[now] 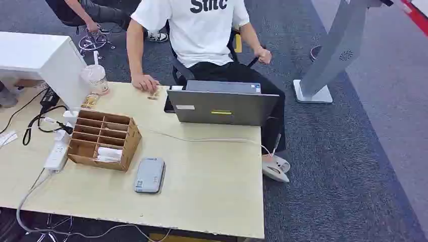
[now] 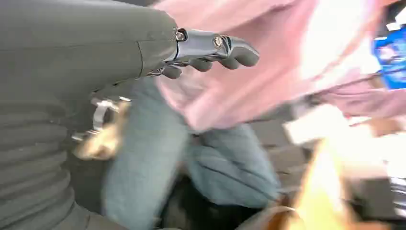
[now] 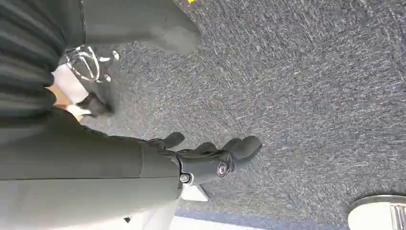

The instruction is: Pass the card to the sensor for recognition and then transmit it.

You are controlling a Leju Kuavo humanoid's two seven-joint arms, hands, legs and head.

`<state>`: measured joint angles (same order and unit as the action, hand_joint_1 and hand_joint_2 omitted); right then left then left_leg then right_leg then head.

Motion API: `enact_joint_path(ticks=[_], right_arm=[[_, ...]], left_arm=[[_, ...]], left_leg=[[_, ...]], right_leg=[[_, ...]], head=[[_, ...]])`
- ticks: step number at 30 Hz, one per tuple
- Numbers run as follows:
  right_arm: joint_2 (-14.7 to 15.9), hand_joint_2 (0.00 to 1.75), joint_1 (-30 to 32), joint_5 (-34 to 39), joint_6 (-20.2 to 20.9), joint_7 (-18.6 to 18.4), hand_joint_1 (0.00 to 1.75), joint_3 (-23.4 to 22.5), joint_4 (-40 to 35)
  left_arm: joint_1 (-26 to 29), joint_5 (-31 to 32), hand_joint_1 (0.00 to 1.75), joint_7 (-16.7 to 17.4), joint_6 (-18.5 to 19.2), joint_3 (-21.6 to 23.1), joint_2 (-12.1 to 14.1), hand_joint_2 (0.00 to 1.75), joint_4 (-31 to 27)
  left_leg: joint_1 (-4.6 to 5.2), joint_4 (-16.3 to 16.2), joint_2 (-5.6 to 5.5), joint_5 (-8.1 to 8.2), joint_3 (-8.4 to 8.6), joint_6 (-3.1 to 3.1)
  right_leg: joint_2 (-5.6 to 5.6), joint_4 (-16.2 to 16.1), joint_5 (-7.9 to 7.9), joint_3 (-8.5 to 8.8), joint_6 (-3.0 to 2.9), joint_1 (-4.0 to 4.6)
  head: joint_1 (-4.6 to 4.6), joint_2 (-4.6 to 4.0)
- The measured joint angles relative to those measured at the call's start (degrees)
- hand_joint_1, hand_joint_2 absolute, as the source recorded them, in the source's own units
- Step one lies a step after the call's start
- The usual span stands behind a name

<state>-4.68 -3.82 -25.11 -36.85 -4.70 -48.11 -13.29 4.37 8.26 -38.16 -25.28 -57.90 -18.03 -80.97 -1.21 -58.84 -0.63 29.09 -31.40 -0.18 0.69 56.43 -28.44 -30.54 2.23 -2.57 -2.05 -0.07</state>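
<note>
Matt pale wooden table (image 1: 212, 176)

Grey sensor (image 1: 150, 175), pale wooden table (image 1: 212, 186)

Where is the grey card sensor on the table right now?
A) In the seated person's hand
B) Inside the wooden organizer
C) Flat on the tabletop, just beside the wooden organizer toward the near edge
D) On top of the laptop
C: in the head view the grey sensor lies flat on the table, next to the wooden organizer and well apart from the laptop.
</note>
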Motion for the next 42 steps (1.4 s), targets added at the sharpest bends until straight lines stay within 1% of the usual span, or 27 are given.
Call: enact_joint_path(ticks=[5, 7, 10, 14, 16, 18, 21, 27, 33, 42], right_arm=[[-0.07, 1.75, -0.09, -0.78, 0.85, 0.00, 0.00, -0.28, 0.09], [-0.13, 1.75, -0.14, -1.31, 0.96, -0.17, 0.00, -0.52, 0.11], [-0.17, 1.75, -0.22, -2.05, 1.53, -0.39, 0.00, -0.92, 0.15], [-0.31, 1.75, -0.23, -3.28, 2.03, -0.78, 0.00, -1.09, 0.24], [-0.37, 1.75, -0.31, -3.85, 2.31, -1.00, 0.00, -1.09, 0.31], [-0.37, 1.75, -0.35, -4.46, 2.86, -1.14, 0.00, -1.11, 0.35], [-0.42, 1.75, -0.49, -5.33, 3.35, -1.22, 0.00, -1.14, 0.37], [-0.55, 1.75, -0.61, -6.10, 4.88, -1.11, 0.00, -1.49, 0.39], [-0.70, 1.75, -0.80, -7.10, 6.10, -1.01, 0.00, -1.53, 0.46], [-1.05, 1.75, -0.87, -8.35, 8.07, -1.01, 0.00, -1.75, 0.61]], left_arm=[[0.47, -1.79, 0.00, -0.17, 5.23, 2.97, 0.00, 1.75, -8.96], [0.52, -1.90, 0.00, -0.17, 6.81, 5.60, 0.18, 1.75, -12.24], [0.38, -0.79, 0.00, -0.20, 7.29, 10.81, 1.29, 1.75, -15.89], [-0.46, 1.38, 0.00, 0.04, 6.56, 17.56, 3.48, 1.75, -20.28], [-1.30, 2.80, 0.00, 0.53, 6.17, 20.84, 4.87, 1.75, -21.65], [-2.79, 4.35, 0.00, 1.95, 5.89, 24.23, 6.25, 1.75, -22.42], [-5.72, 6.49, 0.00, 4.29, 5.93, 28.99, 8.24, 1.75, -22.70], [-12.12, 11.59, 0.00, 9.23, 6.89, 36.09, 11.14, 1.75, -21.87], [-18.80, 18.24, 0.00, 13.83, 7.83, 42.81, 13.07, 1.75, -18.05], [-27.04, 30.31, 0.00, 20.10, 7.81, 52.32, 15.15, 1.75, -11.21]], left_leg=[[0.01, 0.00, 0.00, -0.01, 0.02, 0.02], [0.01, 0.00, 0.00, -0.02, 0.03, 0.02], [0.01, 0.00, 0.01, -0.02, 0.04, 0.01], [0.01, 0.00, 0.02, -0.03, 0.08, 0.01], [0.01, 0.00, 0.03, -0.03, 0.09, 0.01], [0.01, 0.00, 0.03, -0.05, 0.09, 0.03], [0.01, 0.00, 0.03, -0.08, 0.09, -0.01], [0.01, -0.01, 0.06, -0.10, 0.08, 0.00], [0.01, -0.02, 0.07, -0.11, 0.07, 0.00], [0.01, -0.03, 0.08, -0.11, 0.07, 0.00]], right_leg=[[0.00, 0.00, 0.01, -0.01, -0.01, 0.00], [0.00, 0.00, 0.01, 0.00, -0.01, 0.00], [0.03, 0.00, 0.03, -0.01, -0.02, 0.00], [0.06, 0.00, 0.05, 0.00, -0.03, 0.00], [0.06, 0.00, 0.05, -0.01, -0.03, 0.00], [0.06, 0.00, 0.06, 0.00, -0.03, 0.00], [0.06, 0.00, 0.10, 0.00, -0.08, 0.00], [0.08, 0.00, 0.14, -0.03, -0.13, 0.00], [0.10, 0.00, 0.15, -0.03, -0.14, 0.00], [0.11, 0.00, 0.16, -0.04, -0.13, 0.00]], head=[[0.00, 0.00], [0.02, 0.00], [0.00, 0.00], [0.02, 0.00], [0.02, 0.00], [0.00, 0.00], [0.02, 0.00], [0.02, 0.00], [0.00, 0.00], [0.00, 0.00]])
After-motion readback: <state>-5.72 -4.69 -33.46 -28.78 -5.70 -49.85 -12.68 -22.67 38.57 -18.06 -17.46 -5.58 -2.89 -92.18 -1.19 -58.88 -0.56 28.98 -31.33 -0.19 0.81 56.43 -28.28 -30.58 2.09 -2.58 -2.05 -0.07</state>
